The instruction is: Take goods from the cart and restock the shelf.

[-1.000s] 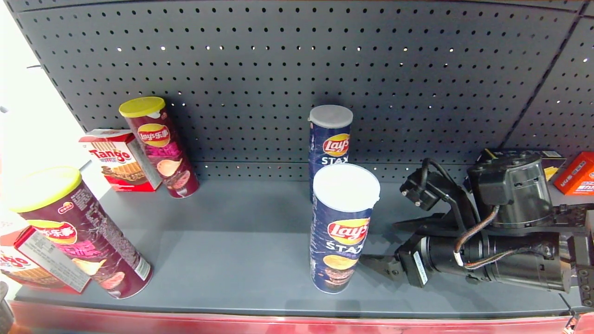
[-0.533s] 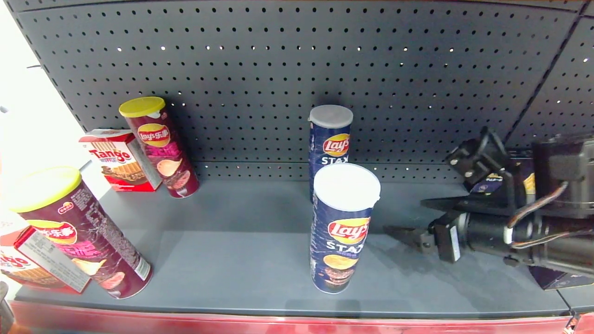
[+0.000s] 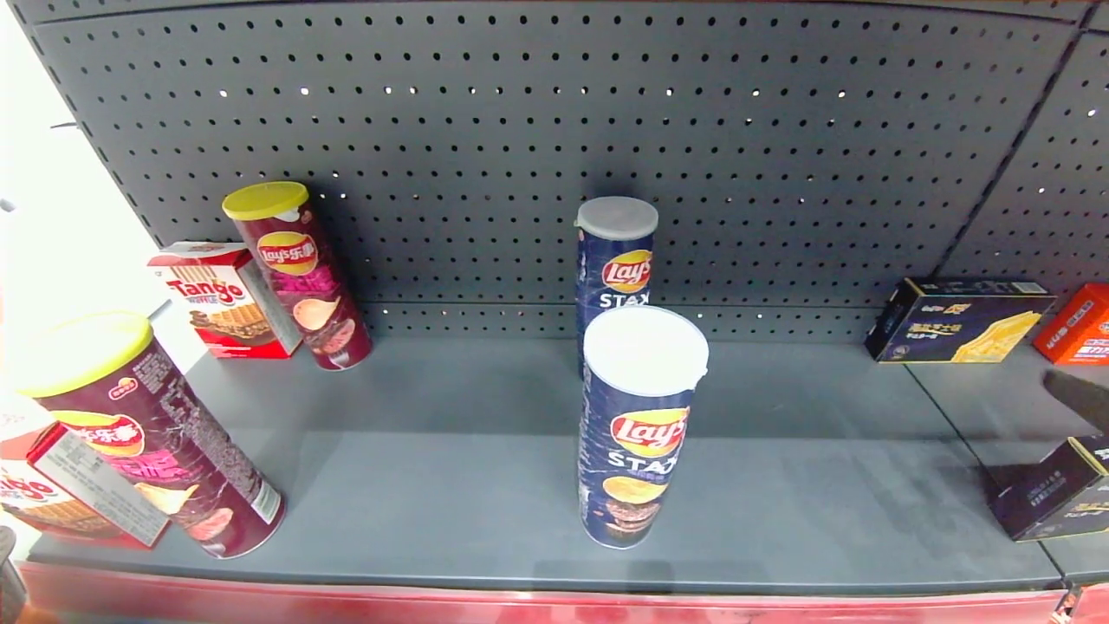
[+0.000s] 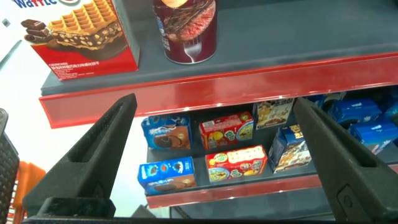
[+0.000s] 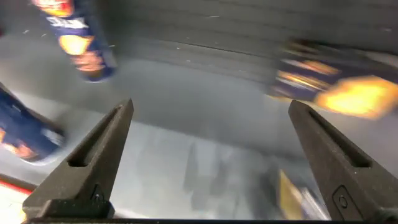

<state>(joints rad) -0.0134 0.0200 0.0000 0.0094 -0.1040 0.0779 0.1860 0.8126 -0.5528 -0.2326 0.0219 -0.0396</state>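
Right gripper spread wide, empty, over shelf; left gripper same, before front edge. Mid-shelf, two: front navy chip can, rear navy chip can. Two maroon cans at left end.

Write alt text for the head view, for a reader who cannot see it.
A blue chip can stands upright mid-shelf, a second blue can behind it, on a grey shelf backed by pegboard. At the left, two yellow-lidded maroon cans and red wafer boxes; at the right, dark boxes and an orange box.
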